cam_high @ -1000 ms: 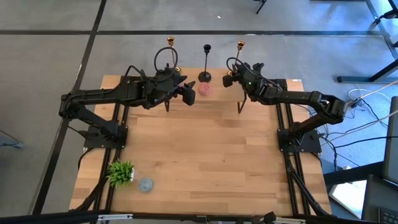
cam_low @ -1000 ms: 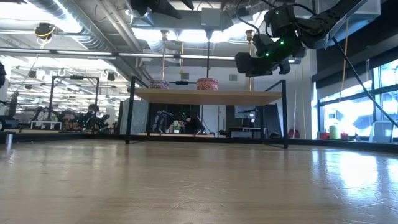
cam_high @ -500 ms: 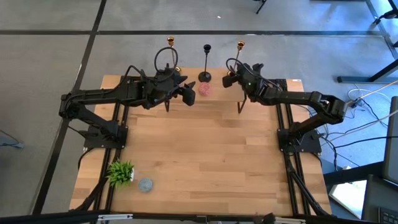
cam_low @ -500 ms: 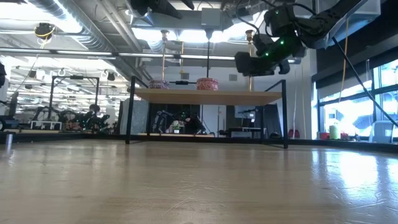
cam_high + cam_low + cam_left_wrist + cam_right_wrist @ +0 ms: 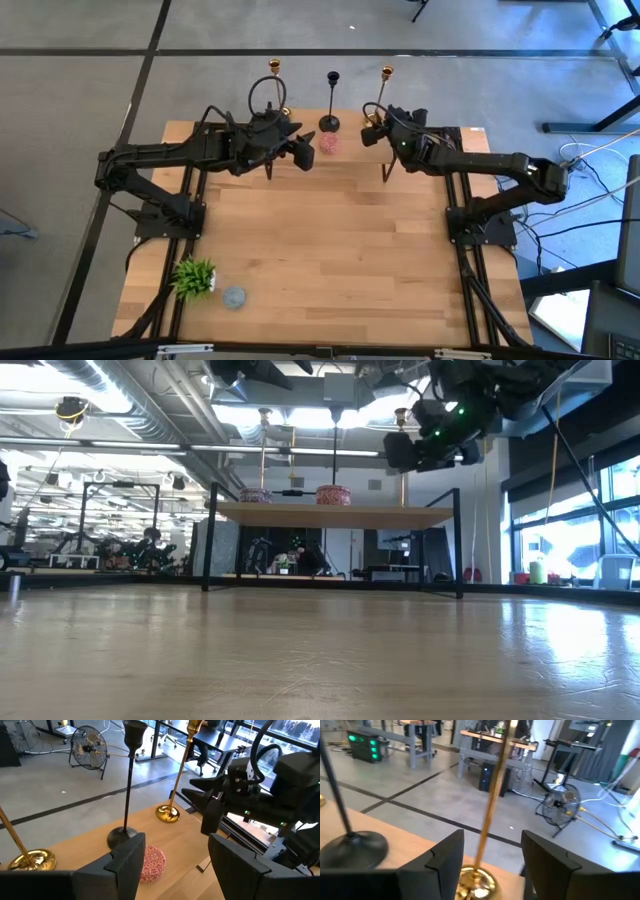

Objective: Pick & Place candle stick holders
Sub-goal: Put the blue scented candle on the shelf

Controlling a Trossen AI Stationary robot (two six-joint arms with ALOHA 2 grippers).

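Three candlesticks stand on their round bases along the table's far edge: a gold one (image 5: 274, 70), a black one (image 5: 332, 100) and a second gold one (image 5: 386, 73). My right gripper (image 5: 371, 127) is open. In the right wrist view (image 5: 492, 870) its fingers stand on either side of the right gold candlestick's stem (image 5: 492, 795), above its base (image 5: 472, 879), without touching. My left gripper (image 5: 305, 151) is open and empty just near of the black candlestick (image 5: 129, 780), with a pink ball (image 5: 150, 862) in front of it.
The pink ball (image 5: 328, 143) lies beside the black candlestick's base (image 5: 329, 124). A small green plant (image 5: 195, 275) and a grey disc (image 5: 234, 297) sit at the near left. A short dark post (image 5: 385, 170) stands under the right arm. The table's middle is bare wood.
My right gripper has opened wider around the right gold candlestick's stem. The candlesticks have stayed where they were.
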